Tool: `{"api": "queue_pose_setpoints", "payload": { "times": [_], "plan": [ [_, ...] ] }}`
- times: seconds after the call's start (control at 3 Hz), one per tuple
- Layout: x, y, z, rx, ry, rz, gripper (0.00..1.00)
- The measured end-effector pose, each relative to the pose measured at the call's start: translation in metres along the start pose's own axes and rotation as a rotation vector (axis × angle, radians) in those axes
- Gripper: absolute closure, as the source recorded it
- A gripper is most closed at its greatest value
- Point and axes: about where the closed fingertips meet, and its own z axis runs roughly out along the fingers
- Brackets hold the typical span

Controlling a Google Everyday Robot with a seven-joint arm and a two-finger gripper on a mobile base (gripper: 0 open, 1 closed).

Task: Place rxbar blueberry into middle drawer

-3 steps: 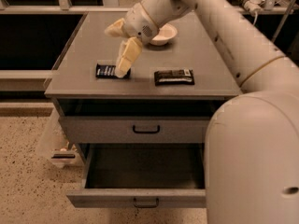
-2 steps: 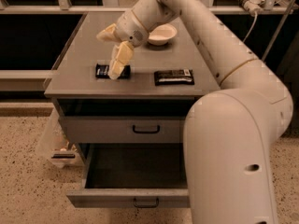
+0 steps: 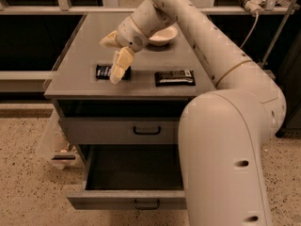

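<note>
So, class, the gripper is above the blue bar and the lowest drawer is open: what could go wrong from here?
1. The rxbar blueberry lies flat on the cabinet top with the open gripper right over it; closing may push the bar along rather than grip it.
2. The middle drawer sticks out only partly beneath the shut drawer; a release too far forward could drop the bar on the floor.

You've got a cream-white arm [image 3: 211,46] on screen, all thick, smooth, rounded segments, with small dark holes in the big near shell. Your tool [image 3: 108,61] is pale yellow, its blunt fingers [image 3: 120,64] spread apart above the counter's [image 3: 141,91] left side.
</note>
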Motion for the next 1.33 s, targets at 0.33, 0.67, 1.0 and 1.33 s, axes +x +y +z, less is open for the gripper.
{"api": "queue_pose_setpoints", "payload": {
  "times": [0.33,0.67,1.0,1.33],
  "plan": [
    [0.024,0.0,-0.007,0.034,0.058,0.08,0.0],
    [0.049,0.002,-0.025,0.109,0.128,0.147,0.0],
    [0.063,0.007,-0.037,0.166,0.166,0.178,0.0],
    [0.066,0.005,-0.027,0.162,0.159,0.182,0.0]
  ]
}}
